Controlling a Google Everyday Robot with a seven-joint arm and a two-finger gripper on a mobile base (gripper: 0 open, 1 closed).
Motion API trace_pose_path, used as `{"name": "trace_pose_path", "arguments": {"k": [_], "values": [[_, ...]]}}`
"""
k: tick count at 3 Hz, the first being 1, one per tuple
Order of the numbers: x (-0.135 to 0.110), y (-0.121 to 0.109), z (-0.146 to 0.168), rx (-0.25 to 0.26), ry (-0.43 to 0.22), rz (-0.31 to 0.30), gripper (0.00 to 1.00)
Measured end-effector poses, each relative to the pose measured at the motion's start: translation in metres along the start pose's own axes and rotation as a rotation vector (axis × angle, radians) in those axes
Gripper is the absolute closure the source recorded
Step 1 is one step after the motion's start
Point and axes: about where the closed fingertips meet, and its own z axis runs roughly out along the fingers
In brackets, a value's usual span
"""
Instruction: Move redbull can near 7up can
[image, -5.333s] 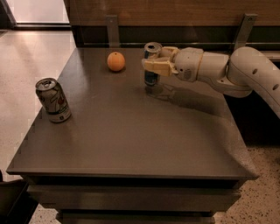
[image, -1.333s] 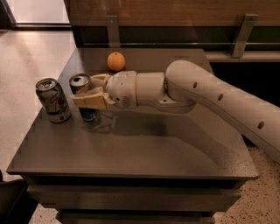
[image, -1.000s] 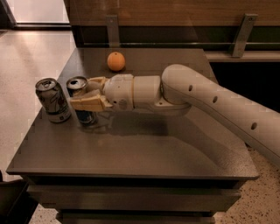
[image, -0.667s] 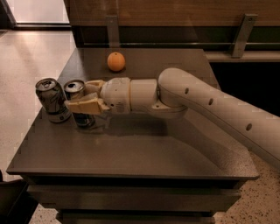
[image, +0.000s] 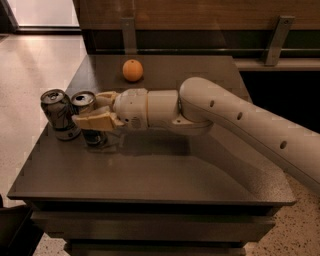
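Note:
The redbull can (image: 86, 103), slim and silver with a shiny top, stands upright on the dark table (image: 165, 170) at the left. My gripper (image: 95, 111) is opening around the redbull can, its tan fingers (image: 95, 121) on either side of it. The 7up can (image: 57, 114), shorter and wider and slightly dented, stands just left of the redbull can, almost touching it. My white arm reaches in from the right across the table.
An orange (image: 132, 70) lies at the back of the table, behind my arm. The table's left edge is close to the 7up can. A dark wall with metal brackets (image: 128, 33) runs behind the table. Pale floor is at the left.
My gripper has carried the redbull can from the back right of the table leftward to right beside the 7up can. The 7up can and the orange have not moved.

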Motion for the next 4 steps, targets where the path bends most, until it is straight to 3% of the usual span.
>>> {"name": "trace_pose_path", "arguments": {"k": [2, 3, 4], "values": [[-0.0015, 0.0028, 0.0037, -0.008, -0.001, -0.002, 0.12], [-0.0022, 0.0041, 0.0054, -0.012, -0.001, -0.003, 0.00], [-0.0023, 0.0042, 0.0055, -0.012, -0.001, -0.003, 0.00]]}}
